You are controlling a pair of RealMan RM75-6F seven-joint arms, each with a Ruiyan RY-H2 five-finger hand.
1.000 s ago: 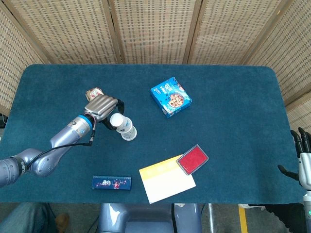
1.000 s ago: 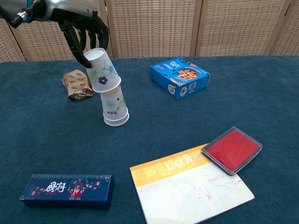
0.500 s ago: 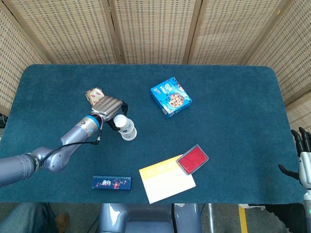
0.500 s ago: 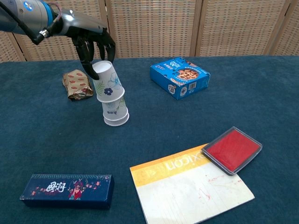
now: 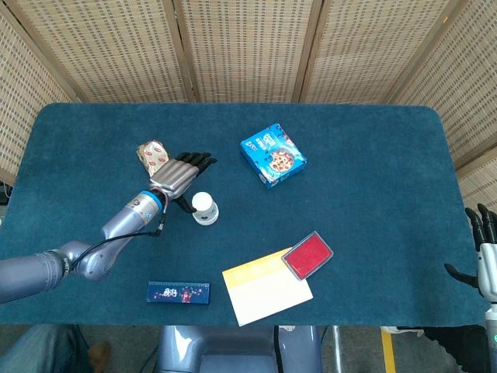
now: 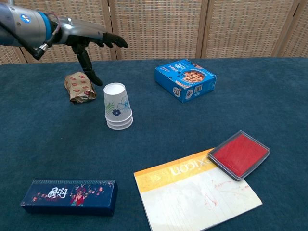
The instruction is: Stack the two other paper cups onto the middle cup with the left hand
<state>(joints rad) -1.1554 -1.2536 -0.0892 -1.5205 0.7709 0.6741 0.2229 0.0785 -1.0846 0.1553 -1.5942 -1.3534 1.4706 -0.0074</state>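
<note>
A stack of upside-down white paper cups [image 5: 205, 208] [image 6: 118, 107] with a floral print stands left of the table's middle, nested down onto one another. My left hand [image 5: 177, 174] [image 6: 86, 41] hovers just left of and above the stack, fingers spread apart and holding nothing. My right hand [image 5: 484, 256] hangs off the table's right edge with its fingers apart, empty; the chest view does not show it.
A gold-and-red snack packet [image 6: 80, 86] lies left of the cups. A blue cookie box [image 6: 185, 79] sits at the back. A red case [image 6: 239, 154] overlaps a yellow-and-white booklet [image 6: 195, 192]. A dark blue long box [image 6: 69, 196] lies front left.
The tilted cup held by the left hand has dropped fully onto the stack. The left hand has let go and opened, its fingers lifting away.
</note>
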